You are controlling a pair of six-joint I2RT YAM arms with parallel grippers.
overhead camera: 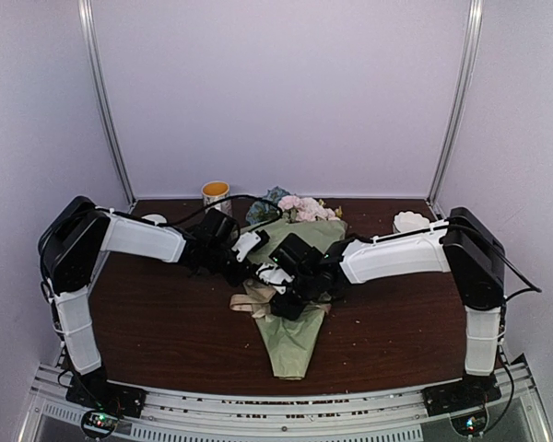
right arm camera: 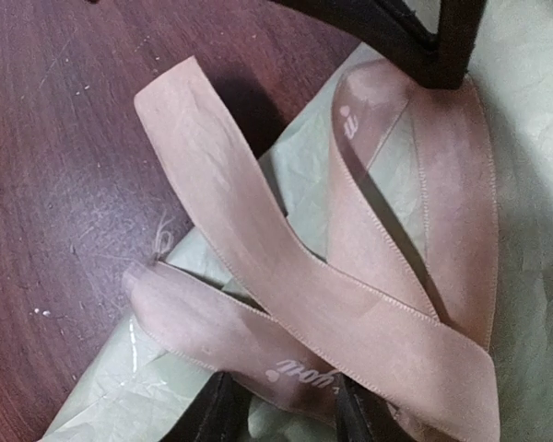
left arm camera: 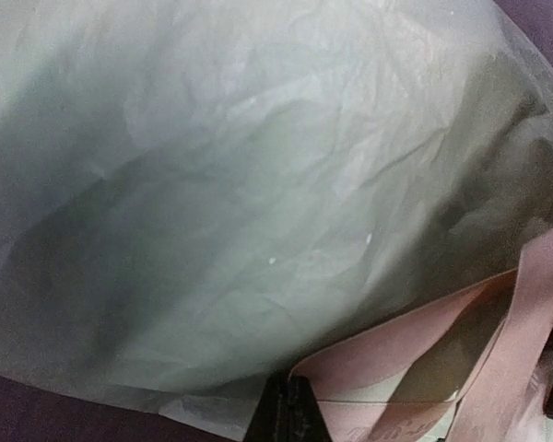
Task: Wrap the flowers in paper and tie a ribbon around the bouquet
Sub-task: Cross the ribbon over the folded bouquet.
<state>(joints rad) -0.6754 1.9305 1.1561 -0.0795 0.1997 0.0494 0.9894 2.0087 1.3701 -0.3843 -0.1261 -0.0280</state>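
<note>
Dark wood table (overhead camera: 166,322), pale walls (overhead camera: 286,92). Bouquet (overhead camera: 295,336) lies mid-table, flowers (overhead camera: 304,208) toward the far edge, tip toward the near edge. Ribbon (right arm camera: 286,276) loops over its middle. Left gripper (left arm camera: 284,414) pinched closed on one loop. Right gripper (right arm camera: 281,414): jaws apart, ribbon across them. Paper (left arm camera: 212,184) hides everything below the flowers.

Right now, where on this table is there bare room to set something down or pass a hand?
Bare table lies near left, between left arm and bouquet tip, and near right, between that tip and right arm. Crowded: the centre, where left gripper and right gripper meet at the ribbon; cup at the back.
</note>
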